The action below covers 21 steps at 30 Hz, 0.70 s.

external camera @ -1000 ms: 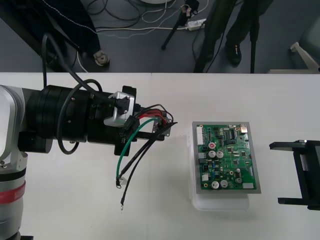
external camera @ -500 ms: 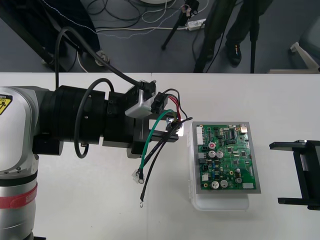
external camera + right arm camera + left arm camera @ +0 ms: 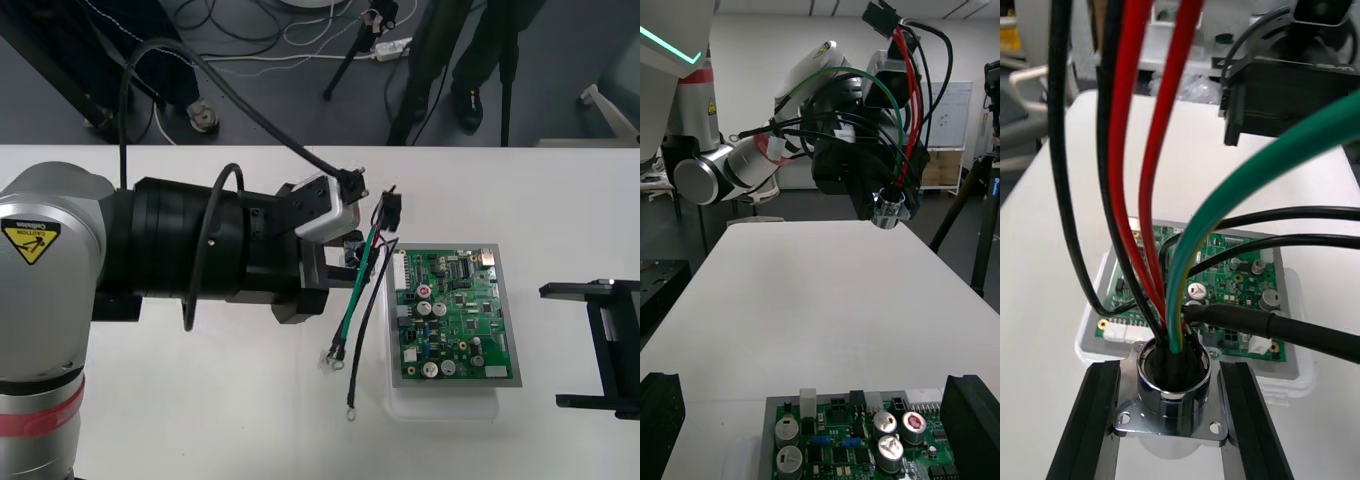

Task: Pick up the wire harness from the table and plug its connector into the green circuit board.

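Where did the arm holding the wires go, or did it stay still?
Yes, it moved. The left gripper carried the wire harness toward the green circuit board.

The board (image 3: 455,315) sits on its base (image 3: 440,408), right of the table's (image 3: 200,420) centre. Just left of it the left gripper (image 3: 348,262) holds the harness (image 3: 350,305) by its socket (image 3: 1171,382), wires dangling, with the plug (image 3: 388,212) seemingly above the board's far left corner. The right gripper (image 3: 592,345) waits well to the right.

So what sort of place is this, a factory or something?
Most likely a robotics lab or test bench: a robot arm's left hand holds a wire harness near a green circuit board on a plain white table, with loose cables on the floor beyond.
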{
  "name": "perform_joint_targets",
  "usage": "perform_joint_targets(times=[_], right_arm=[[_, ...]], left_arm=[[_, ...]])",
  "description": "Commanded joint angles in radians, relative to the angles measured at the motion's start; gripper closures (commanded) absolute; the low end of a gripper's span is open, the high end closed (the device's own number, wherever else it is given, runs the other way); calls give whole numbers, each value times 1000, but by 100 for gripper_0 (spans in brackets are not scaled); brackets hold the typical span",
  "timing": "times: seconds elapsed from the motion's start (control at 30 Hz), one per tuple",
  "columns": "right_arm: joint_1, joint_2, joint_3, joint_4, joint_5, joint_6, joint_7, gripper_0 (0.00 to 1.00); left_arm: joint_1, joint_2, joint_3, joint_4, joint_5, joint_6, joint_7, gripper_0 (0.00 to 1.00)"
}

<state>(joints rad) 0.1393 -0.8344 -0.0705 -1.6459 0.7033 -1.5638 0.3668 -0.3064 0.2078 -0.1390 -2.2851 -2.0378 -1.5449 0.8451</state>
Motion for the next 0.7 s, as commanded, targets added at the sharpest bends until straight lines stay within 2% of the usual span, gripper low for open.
perform_joint_targets(times=[0.03,0.27,0.63,0.7], right_arm=[[14,14,9,-9,-24,-7,64,0],[14,23,9,-9,-28,-7,66,0],[14,26,9,-15,-41,-7,52,0],[14,24,9,-14,-44,-7,46,0]], left_arm=[[-54,25,-94,-67,-93,3,74,90],[-86,79,-209,-77,-239,88,183,90],[-175,196,-370,-82,-461,104,339,89],[-192,225,-430,-82,-567,114,339,90]])
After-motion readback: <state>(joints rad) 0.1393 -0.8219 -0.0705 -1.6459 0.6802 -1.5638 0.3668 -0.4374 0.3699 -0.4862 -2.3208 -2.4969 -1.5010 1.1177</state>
